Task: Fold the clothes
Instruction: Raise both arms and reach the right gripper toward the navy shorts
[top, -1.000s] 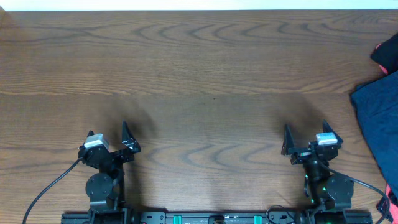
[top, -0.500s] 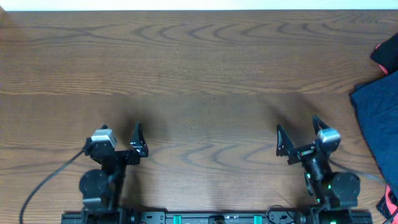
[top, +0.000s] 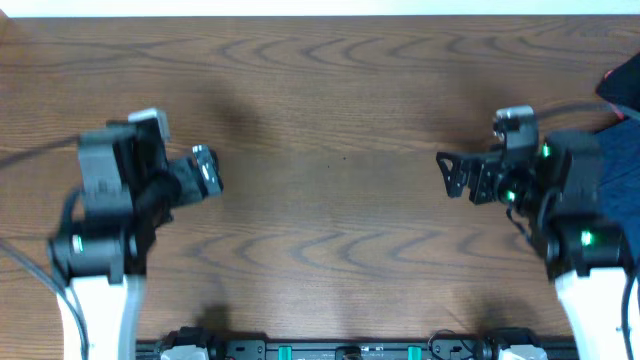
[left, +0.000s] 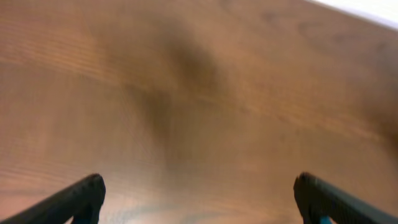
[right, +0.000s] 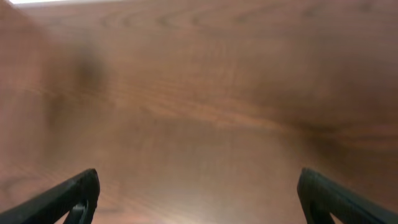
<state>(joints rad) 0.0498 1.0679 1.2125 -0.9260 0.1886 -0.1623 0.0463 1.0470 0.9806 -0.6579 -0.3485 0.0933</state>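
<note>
Left wrist view: the left fingers (left: 78, 198) stand wide apart and hold nothing, with blurred wood-grain worktop (left: 205, 93) beyond them. Right wrist view: the right fingers (right: 74, 196) are likewise spread and hold nothing. Overhead view: the clothes (top: 625, 160), dark navy, lie at the worktop's right edge, partly hidden by the right arm (top: 570, 200), well apart from the left fingers.

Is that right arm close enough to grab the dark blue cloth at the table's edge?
Probably yes. The navy cloth lies right beside the right arm, with nothing between them, and the right gripper is open and empty, though it points away from the cloth.
</note>
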